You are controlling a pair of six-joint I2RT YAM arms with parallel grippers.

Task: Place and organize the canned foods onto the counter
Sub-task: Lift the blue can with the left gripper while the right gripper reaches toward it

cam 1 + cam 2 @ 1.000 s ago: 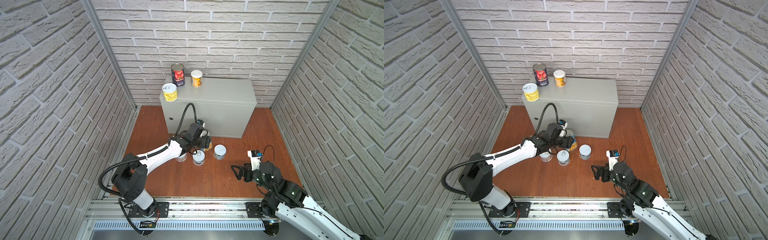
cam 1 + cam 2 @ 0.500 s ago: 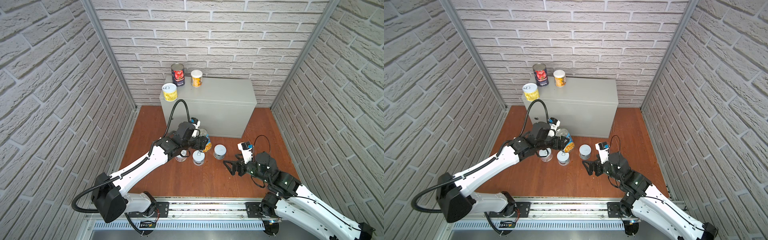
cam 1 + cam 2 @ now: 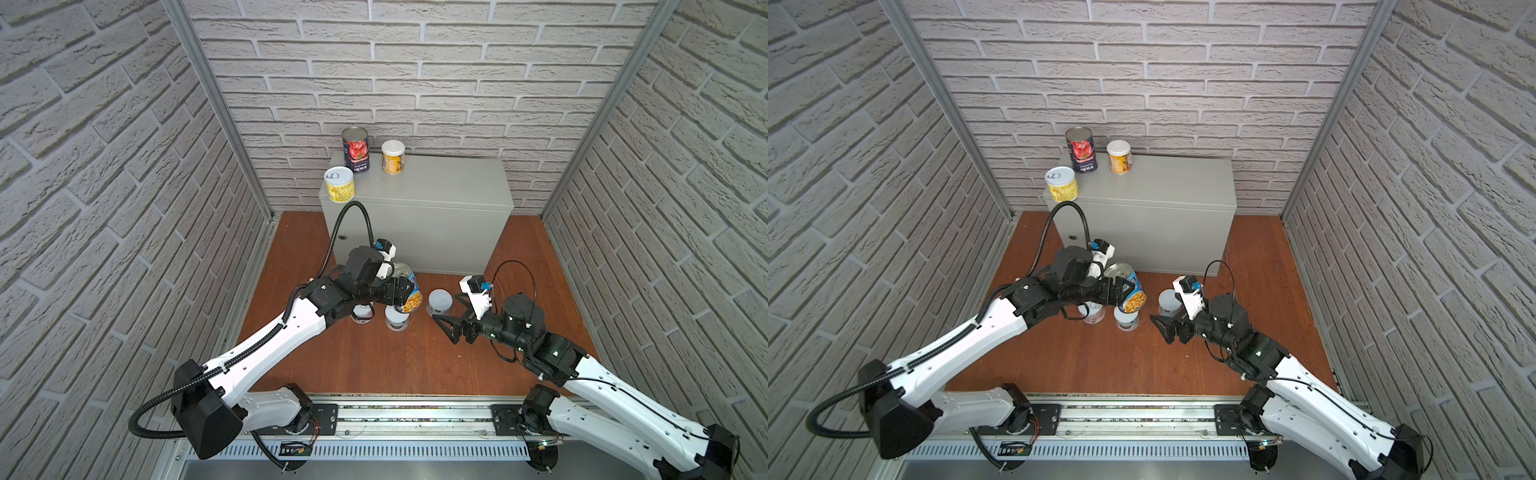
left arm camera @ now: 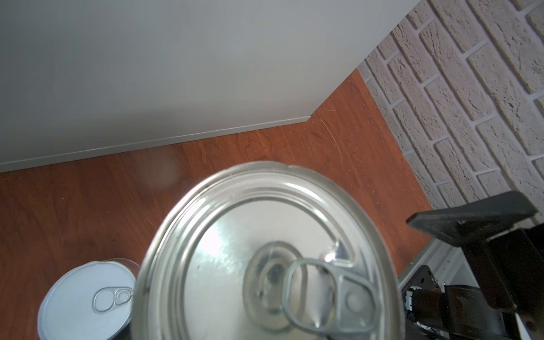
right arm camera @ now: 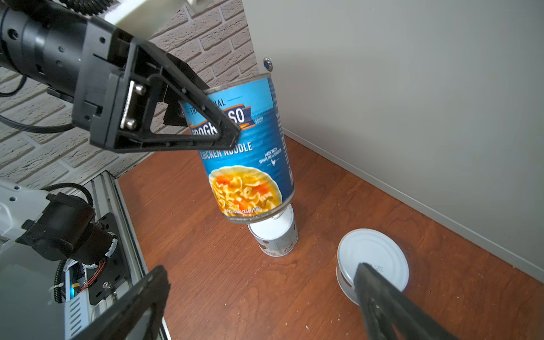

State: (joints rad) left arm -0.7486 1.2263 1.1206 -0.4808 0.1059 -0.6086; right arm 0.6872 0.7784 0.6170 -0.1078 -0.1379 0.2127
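While the left gripper [image 3: 402, 291] clamps the blue soup can [image 3: 412, 296] between its fingers, tilted above a short white tin [image 3: 397, 321], the counter [image 3: 436, 183] stands beyond them. The right gripper [image 3: 445, 329] gapes empty, a flat white tin [image 3: 439, 301] just ahead of one fingertip.

Wooden floor [image 3: 395, 365]: reddish-brown boards lying below the left hand [image 3: 406, 291] and the right hand [image 3: 444, 328], marked with fine pale scratches and white specks. Back brick wall [image 3: 415, 83]: whitish, ahead of both hands. Side brick walls [image 3: 83, 208]: one outward of each hand. Aluminium corner posts [image 3: 216, 108]: where the back and side walls join. Mounting rail [image 3: 415, 411]: silver, behind both hands at the floor's edge. Slotted grille [image 3: 395, 451]: just behind the rail.
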